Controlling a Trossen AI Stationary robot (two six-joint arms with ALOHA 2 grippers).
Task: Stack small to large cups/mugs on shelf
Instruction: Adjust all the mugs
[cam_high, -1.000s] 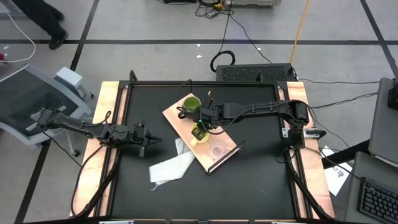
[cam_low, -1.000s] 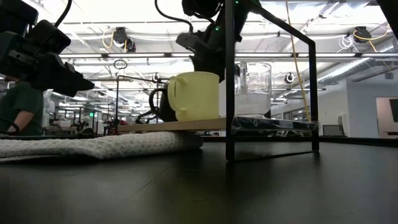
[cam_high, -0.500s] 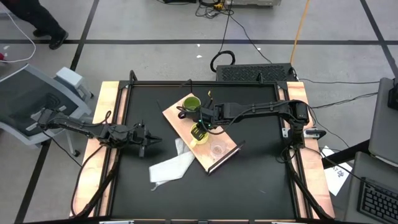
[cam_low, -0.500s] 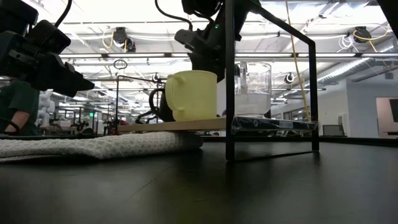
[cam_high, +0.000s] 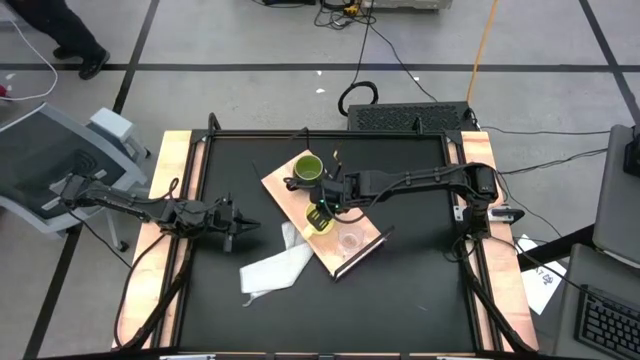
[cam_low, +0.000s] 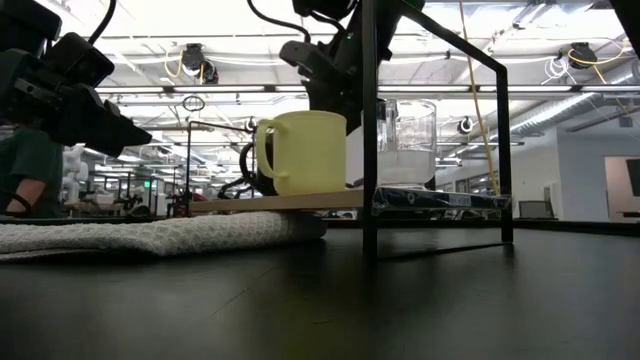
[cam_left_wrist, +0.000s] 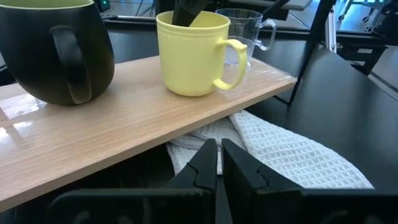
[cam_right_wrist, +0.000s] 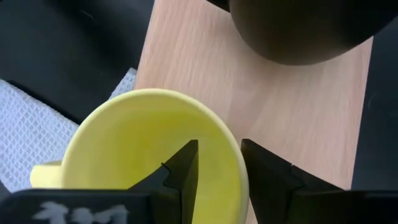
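Note:
The light-wood shelf board (cam_high: 283, 188) lies slanted in the middle of the table, with one part above a white cloth (cam_high: 272, 266). On it stand the dark green mug (cam_high: 307, 168), the yellow mug (cam_high: 320, 218) and the clear cup (cam_high: 350, 240), in a row. My right gripper (cam_high: 323, 207) is over the yellow mug (cam_right_wrist: 143, 143) and open around its rim. My left gripper (cam_high: 236, 222) is shut and empty, low over the table to the left of the board. Its wrist view looks at the board's edge (cam_left_wrist: 124, 137). My right gripper has its open fingers astride the yellow mug's rim wall (cam_right_wrist: 235, 163), on the side away from the handle (cam_right_wrist: 45, 175). One finger (cam_right_wrist: 183, 167) is inside the mug and one (cam_right_wrist: 267, 168) is outside. The fingers come from above. The mug (cam_low: 305, 152) stands upright with its base on the board.
A black metal frame (cam_low: 370, 130) stands close in front of the board in the low view. The white cloth (cam_low: 150, 235) spreads toward the table's near left. Bare black tabletop lies to the near and right sides of the board.
My right gripper has shifted a little toward the table's near edge with the yellow mug. The mug has stayed on the board, tipped slightly and come upright again, and has turned about, so its handle now shows more in the low view.

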